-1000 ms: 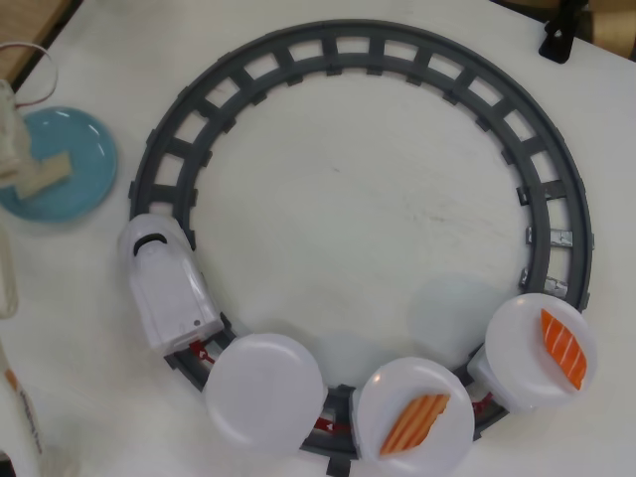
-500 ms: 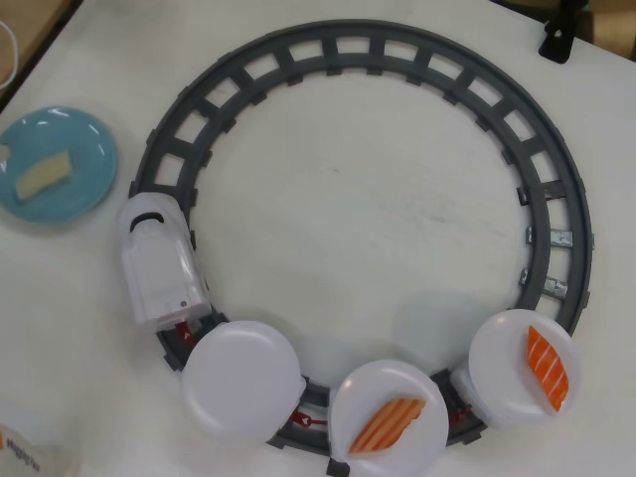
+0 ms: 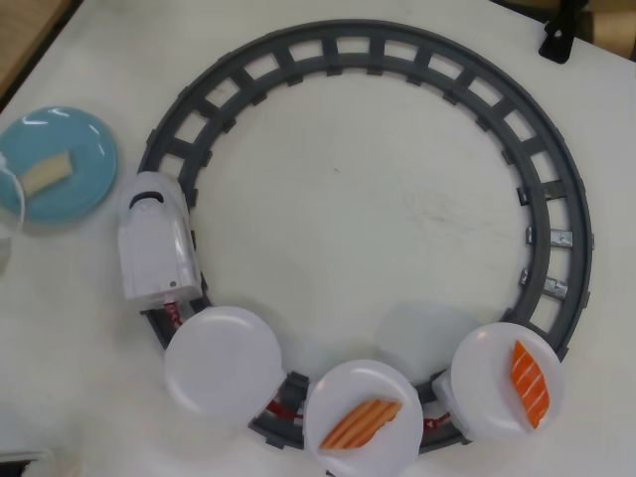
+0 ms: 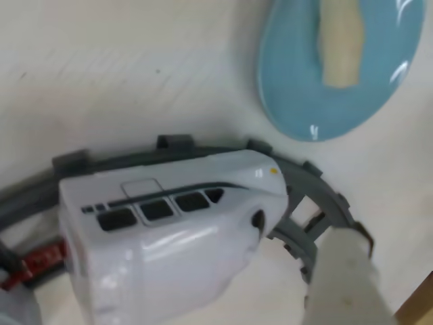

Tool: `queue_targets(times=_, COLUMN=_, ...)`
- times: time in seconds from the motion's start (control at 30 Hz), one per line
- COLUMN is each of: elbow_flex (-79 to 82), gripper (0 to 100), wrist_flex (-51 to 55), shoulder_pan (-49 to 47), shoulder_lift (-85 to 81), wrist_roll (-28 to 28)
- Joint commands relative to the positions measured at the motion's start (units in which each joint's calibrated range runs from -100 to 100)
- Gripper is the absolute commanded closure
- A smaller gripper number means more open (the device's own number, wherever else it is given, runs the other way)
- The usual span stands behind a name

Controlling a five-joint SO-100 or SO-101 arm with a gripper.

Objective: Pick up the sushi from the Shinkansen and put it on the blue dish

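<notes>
Place step looked done: sushi (image 3: 46,174) lay on blue dish (image 3: 87,149), 10 o'clock of Shinkansen (image 3: 154,248). End effector state: cannot tell. Your next move: retreat clear.

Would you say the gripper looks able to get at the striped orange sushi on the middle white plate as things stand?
Probably yes: the orange sushi lies uncovered on the middle white plate, nothing above or against it. The gripper itself is out of the overhead view, so its reach cannot be judged.

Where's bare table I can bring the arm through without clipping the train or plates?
Widest free patch: the bare table inside the track loop. Also open: the top-left corner above the blue dish, and the strip below it, left of the train. Crowded: the bottom arc, where three white plates overhang the rails, and the narrow gap between dish and train.
</notes>
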Motion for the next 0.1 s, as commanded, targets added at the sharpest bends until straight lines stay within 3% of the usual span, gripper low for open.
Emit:
queue_targets(times=0.0, elbow_flex=18.36, gripper=78, wrist_flex=-8.53, shoulder_pan=-0.15, shoulder_lift=-12.82, wrist_roll=-1.76)
queue_targets(times=0.07, elbow_flex=25.85, gripper=78, wrist_flex=-11.25, shoulder_pan=-0.24, shoulder_lift=-17.38, wrist_roll=-2.44)
